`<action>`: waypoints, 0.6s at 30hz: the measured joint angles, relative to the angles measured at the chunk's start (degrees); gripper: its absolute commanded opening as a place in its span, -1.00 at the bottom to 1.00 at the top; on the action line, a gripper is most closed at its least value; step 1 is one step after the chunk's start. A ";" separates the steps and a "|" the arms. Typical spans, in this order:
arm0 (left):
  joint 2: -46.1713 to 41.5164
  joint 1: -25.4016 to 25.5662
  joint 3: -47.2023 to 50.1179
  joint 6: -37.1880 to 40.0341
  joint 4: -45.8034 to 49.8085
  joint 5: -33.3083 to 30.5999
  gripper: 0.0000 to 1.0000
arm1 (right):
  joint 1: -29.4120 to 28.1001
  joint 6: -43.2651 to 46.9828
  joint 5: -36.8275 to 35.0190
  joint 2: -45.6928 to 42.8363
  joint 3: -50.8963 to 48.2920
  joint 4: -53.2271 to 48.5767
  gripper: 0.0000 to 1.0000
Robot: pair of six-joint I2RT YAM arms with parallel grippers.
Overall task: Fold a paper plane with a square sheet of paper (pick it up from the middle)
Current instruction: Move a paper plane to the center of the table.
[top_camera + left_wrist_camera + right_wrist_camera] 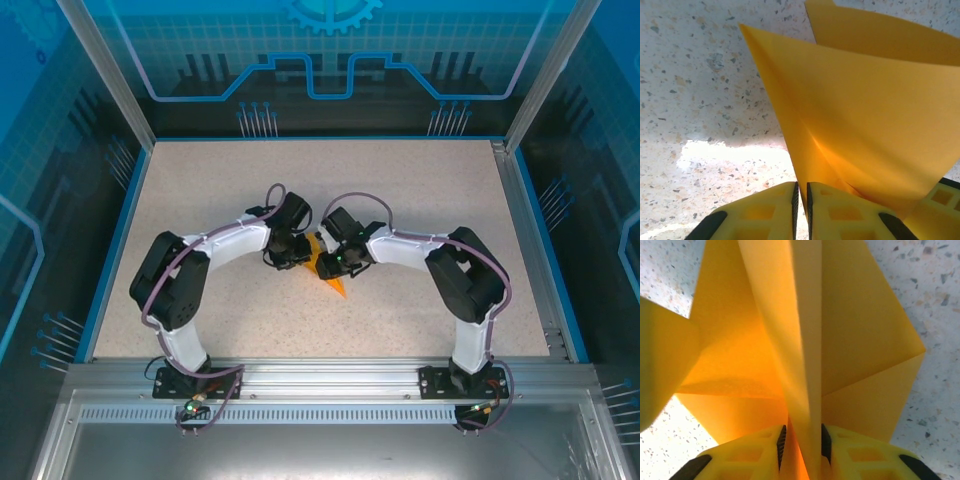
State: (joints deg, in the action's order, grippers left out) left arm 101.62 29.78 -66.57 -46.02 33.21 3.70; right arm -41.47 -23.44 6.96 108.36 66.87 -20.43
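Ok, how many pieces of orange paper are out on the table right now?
1. The square sheet of paper, partly folded, sits mid-table between the left claw and right claw. Another piece could be hidden under the arms.

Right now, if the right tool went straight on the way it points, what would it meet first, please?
The folded orange paper: its upright crease stands between the fingers of the right tool, directly in line. Behind it probably comes the speckled table top, though the depth is unclear.
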 measured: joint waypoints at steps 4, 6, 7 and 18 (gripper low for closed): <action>-1.03 -0.02 1.07 -0.02 -1.01 0.00 -0.66 | -0.28 0.20 -1.01 0.39 0.17 -0.92 -0.61; -1.79 -0.02 1.92 -0.04 -1.51 0.00 -0.63 | -0.31 0.42 -1.16 0.74 0.33 -1.14 -0.72; -2.12 -0.02 2.32 -0.13 -1.75 0.00 -0.61 | -0.39 0.33 -1.42 0.79 0.35 -1.22 -0.75; -14.34 -0.02 7.50 -0.42 -4.76 -4.20 -0.41 | -1.18 -1.84 -11.54 -0.92 3.89 -6.78 -0.94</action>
State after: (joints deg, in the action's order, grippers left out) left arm 87.29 29.76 -59.07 -46.44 28.45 -0.49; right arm -42.65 -25.28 -4.58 107.44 70.76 -27.20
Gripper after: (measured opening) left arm 0.293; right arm 0.050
